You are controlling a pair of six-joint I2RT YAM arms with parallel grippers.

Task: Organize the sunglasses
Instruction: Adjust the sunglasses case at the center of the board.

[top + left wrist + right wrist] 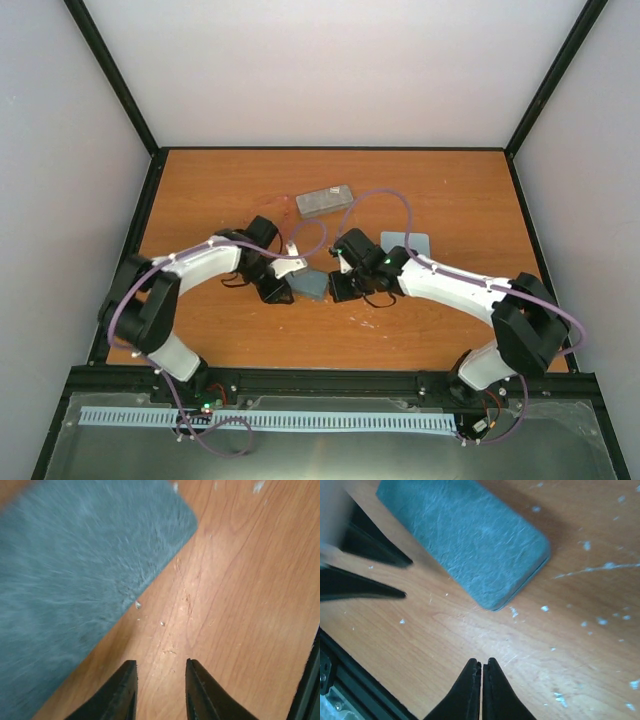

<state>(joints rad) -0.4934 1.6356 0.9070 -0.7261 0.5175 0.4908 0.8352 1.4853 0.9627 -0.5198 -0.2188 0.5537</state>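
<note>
The sunglasses show only as a faint thin red outline just left of a grey case at mid-table. They are out of both wrist views. A blue-grey case lies flat between my two grippers; it also shows in the left wrist view and the right wrist view. My left gripper is open and empty over bare wood, just beside the case's edge. My right gripper is shut and empty, a short way off the case's rounded corner.
A pale blue cloth lies right of centre, partly under my right arm. Purple cables loop above both arms. The left gripper's fingers show at the left of the right wrist view. The black table rail is close by.
</note>
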